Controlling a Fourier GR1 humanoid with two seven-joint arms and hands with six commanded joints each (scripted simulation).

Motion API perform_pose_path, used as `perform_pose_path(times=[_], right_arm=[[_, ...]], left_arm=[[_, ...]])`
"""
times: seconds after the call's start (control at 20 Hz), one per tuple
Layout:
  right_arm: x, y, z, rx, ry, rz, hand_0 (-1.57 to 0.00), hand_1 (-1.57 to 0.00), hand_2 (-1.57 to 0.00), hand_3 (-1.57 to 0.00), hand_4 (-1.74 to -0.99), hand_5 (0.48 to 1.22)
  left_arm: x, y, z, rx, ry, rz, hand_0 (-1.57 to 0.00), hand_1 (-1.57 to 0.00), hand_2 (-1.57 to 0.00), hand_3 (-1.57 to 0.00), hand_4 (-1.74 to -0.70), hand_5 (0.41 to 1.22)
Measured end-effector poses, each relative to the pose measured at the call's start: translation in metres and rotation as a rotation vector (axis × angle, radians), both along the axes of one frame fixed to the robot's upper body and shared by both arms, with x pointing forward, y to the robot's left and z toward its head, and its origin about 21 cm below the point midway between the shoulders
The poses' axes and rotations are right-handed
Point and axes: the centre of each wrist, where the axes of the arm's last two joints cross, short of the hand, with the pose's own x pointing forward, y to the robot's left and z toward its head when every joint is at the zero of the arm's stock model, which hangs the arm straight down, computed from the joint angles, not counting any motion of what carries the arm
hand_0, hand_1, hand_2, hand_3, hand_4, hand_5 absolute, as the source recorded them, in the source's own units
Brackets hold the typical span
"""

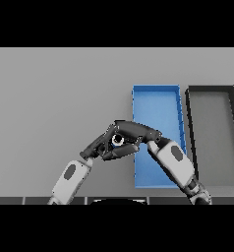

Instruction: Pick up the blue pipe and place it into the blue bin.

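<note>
Between my two hands, just left of the blue bin (156, 106), something small and pale with a dark round opening (118, 140) shows through the dark fingers. That could be the end of the pipe, but I can't tell its colour or shape; most of it is hidden.

My right hand (134, 132) reaches in from the lower right, across the bin's left edge, fingers curled over and around that pale end from above and the right. It looks clamped on it, though the contact itself is hidden.

My left hand (100, 143) comes up from the lower left, fingers pointing up-right and meeting the right hand at the same spot. Can't tell whether those fingers are curled on the thing or just lying against it.

Whether the thing is lifted or resting on the grey table (55, 98), I can't tell.

Blue bin: long, narrow, shallow, running away from me; my right forearm crosses its near part.

Just right of it sits a dark bin (189, 115) of similar shape with a grey floor, close beside but not clearly touching.
</note>
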Motion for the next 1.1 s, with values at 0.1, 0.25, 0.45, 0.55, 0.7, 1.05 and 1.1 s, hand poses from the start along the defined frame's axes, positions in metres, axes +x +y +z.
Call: perform_pose_path(times=[0.1,0.25,0.45,0.55,0.7,1.05,1.1], right_arm=[[0.002,0.001,-0.002,0.016,0.014,0.002,-1.53,-1.53,-1.53,-1.50,-1.721,1.160],[-0.004,0.005,-0.002,0.038,0.022,-0.025,-1.55,-1.55,-1.55,-1.54,-1.731,1.190],[-0.007,0.006,-0.002,0.052,0.012,-0.041,-1.56,-1.56,-1.56,-1.56,-1.737,1.208],[-0.008,0.003,-0.001,0.040,0.022,-0.044,-1.57,-1.57,-1.57,-1.56,-1.738,1.213],[-0.012,0.002,0.001,0.034,0.009,-0.065,-1.57,-1.57,-1.57,-1.57,-1.740,1.217],[-0.013,0.007,-0.004,0.034,0.032,-0.069,-1.57,-1.57,-1.57,-1.57,-1.741,1.220],[-0.012,0.008,-0.001,0.045,0.034,-0.070,-1.57,-1.57,-1.57,-1.57,-1.741,1.220]], left_arm=[[0.001,0.002,0.000,0.009,-0.002,0.011,-1.57,-1.57,-1.57,-1.43,-1.73,1.221],[-0.001,0.003,0.000,-0.008,-0.043,0.024,-1.57,-1.57,-1.57,-1.45,-1.72,1.221],[0.001,0.012,0.001,0.068,-0.083,0.012,-0.75,-0.69,-0.66,-0.60,-1.28,1.221],[0.002,0.013,0.002,0.114,-0.086,-0.015,-0.48,-0.44,-0.42,-0.38,-1.14,1.132],[0.000,0.013,0.004,0.142,-0.073,0.000,-0.24,-0.22,-0.22,-0.19,-1.02,0.848],[0.003,0.015,-0.003,0.168,-0.003,0.029,-0.05,-0.05,-0.04,-0.04,-0.95,0.513],[0.003,0.016,-0.003,0.150,-0.014,0.033,-0.04,-0.04,-0.04,-0.03,-0.94,0.495]])
